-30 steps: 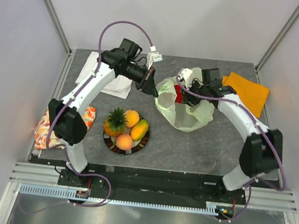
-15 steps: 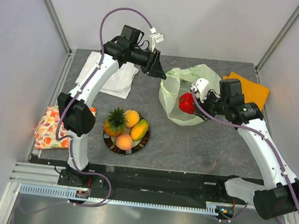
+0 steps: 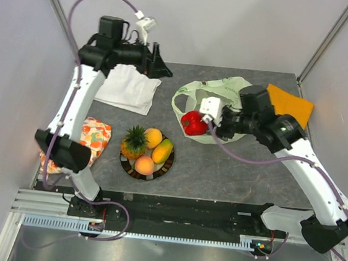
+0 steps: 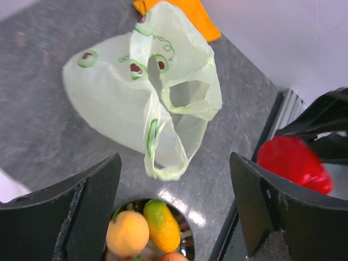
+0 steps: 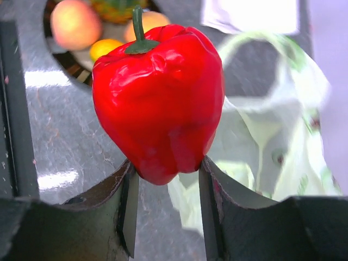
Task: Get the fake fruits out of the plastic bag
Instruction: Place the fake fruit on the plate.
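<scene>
The grey table (image 3: 232,168) fills the floor between pale walls, its bare top showing in a wide band along the near edge and to the right of the plate; the plastic bag (image 3: 228,87) lies slumped and crinkled on the far right part, mouth and handle loops turned toward the left, its far right side touching the flat orange cloth (image 3: 292,102) in the right far corner; a white cloth (image 3: 129,87) lies at the far left, and a floral cloth (image 3: 92,135) hangs over the left edge; the dark plate (image 3: 166,165) sits near the middle front, apart from the bag with a strip of bare top between them, and carries the pineapple (image 3: 135,141), a round orange fruit (image 3: 153,137), the mango (image 3: 162,150) and the peach (image 3: 145,165), all crowded and touching; the left gripper (image 4: 175,163) hangs high over the far edge of the white cloth, jaws spread wide with nothing between them; the right gripper (image 5: 167,163) is clamped on the stemless end of the red pepper (image 3: 193,122), stem pointing left, away from the gripper, held in the air at the bag's left near rim, outside its folds.
</scene>
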Controlling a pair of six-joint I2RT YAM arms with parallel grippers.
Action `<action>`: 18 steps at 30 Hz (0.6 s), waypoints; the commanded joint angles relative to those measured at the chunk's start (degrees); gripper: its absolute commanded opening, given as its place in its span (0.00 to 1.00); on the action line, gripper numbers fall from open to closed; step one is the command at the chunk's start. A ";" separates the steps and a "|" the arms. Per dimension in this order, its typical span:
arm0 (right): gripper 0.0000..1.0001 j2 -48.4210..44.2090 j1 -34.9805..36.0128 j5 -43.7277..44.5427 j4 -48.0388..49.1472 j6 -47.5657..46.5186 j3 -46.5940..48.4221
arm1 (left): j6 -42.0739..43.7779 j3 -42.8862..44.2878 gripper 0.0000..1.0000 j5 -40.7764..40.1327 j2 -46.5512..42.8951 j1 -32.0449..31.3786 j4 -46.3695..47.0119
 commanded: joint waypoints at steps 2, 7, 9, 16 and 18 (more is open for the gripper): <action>0.02 7.49 8.94 1.46 -1.24 -19.73 -2.55 | 3.37 -5.79 0.87 -2.04 -12.18 4.10 -0.28; 0.02 15.66 14.58 4.36 -0.18 -32.34 -3.43 | 2.75 -10.63 0.87 -1.26 -16.67 9.01 -0.11; 0.02 18.64 15.89 4.63 0.87 -35.58 -2.65 | 2.66 -12.30 0.87 -0.82 -18.78 9.99 0.15; 0.02 26.21 17.57 4.45 2.28 -40.26 0.61 | 2.49 -17.49 0.87 0.50 -24.14 13.59 0.33; 0.01 28.32 17.83 4.63 3.25 -40.44 1.48 | 2.14 -19.06 0.87 1.20 -25.20 14.39 0.60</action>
